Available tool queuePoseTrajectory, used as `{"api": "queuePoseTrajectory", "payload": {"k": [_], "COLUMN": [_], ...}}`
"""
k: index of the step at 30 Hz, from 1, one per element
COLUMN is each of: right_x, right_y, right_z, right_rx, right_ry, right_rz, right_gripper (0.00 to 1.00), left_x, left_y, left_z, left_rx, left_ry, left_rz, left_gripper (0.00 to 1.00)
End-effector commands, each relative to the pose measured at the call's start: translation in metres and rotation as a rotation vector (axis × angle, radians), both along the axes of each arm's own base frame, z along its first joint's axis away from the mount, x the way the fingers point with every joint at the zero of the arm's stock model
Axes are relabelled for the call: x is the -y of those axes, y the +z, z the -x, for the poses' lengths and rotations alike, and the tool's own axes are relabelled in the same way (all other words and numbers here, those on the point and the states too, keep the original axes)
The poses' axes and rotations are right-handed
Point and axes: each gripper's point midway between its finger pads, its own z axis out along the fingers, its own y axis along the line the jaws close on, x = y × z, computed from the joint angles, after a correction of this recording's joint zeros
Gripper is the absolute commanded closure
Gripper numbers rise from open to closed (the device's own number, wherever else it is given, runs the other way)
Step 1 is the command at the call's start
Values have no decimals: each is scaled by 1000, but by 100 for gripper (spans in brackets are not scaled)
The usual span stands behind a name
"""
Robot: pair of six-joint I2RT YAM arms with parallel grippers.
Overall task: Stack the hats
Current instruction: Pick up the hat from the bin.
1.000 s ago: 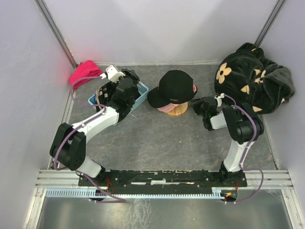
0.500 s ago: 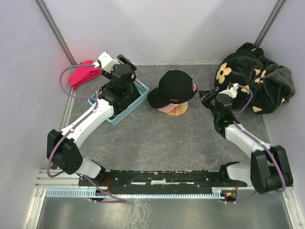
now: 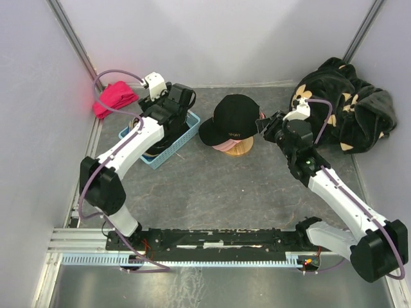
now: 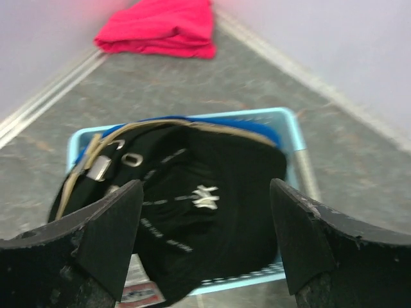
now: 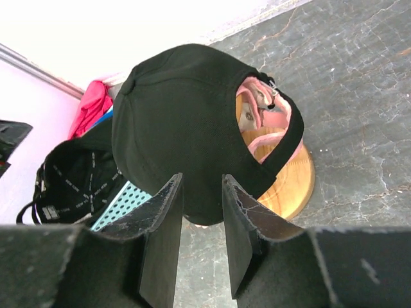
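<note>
A black hat (image 3: 236, 117) sits on top of a pink hat (image 5: 271, 122) on a round wooden stand (image 5: 292, 187) at mid-table. My right gripper (image 5: 200, 221) hovers just right of this stack, its fingers a little apart with nothing between them. Another black hat with small white lettering (image 4: 205, 192) lies in the light blue basket (image 4: 288, 131), over tan and blue hat edges. My left gripper (image 4: 205, 240) hangs above that basket, open wide and empty.
A red-pink cloth bundle (image 3: 114, 97) lies in the back left corner. A big black plush fabric with beige flowers (image 3: 340, 106) fills the back right. Walls close in the table on three sides.
The left gripper has shifted above the basket and opened wider. The right arm has unfolded and reached toward the hat stack, its jaws parting slightly.
</note>
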Motion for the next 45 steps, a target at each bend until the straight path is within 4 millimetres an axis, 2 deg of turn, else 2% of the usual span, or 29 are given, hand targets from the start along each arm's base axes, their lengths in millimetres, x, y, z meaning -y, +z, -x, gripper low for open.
{"api": "queuePoseTrajectory", "payload": {"k": [1, 4, 9, 14, 21, 25, 29, 40, 45], "right_x": [-6, -8, -13, -16, -17, -19, -21, -23, -22], "right_y": [18, 23, 23, 21, 23, 23, 22, 22, 23], "right_z": [9, 13, 15, 16, 18, 18, 18, 19, 20], "right_rx": [42, 57, 64, 68, 76, 76, 78, 79, 82], "right_ry": [44, 61, 85, 95, 102, 109, 115, 122, 119], "right_rz": [35, 35, 24, 6, 0, -2, -7, 0, 1], "right_gripper": [61, 61, 60, 60, 60, 60, 60, 60, 60], "left_x": [-45, -63, -80, -82, -81, -78, -73, -65, -62], "left_y": [-10, -17, -26, -26, -48, -50, -47, -64, -68], "left_z": [23, 34, 53, 62, 76, 83, 93, 101, 98], "left_rx": [-89, -118, -153, -176, -235, -235, -210, -215, -220], "left_ry": [181, 254, 325, 330, 315, 303, 281, 251, 244], "left_rz": [-104, -119, -124, -112, -83, -39, -12, 40, 38], "left_gripper": [13, 10, 4, 2, 2, 2, 4, 14, 28]}}
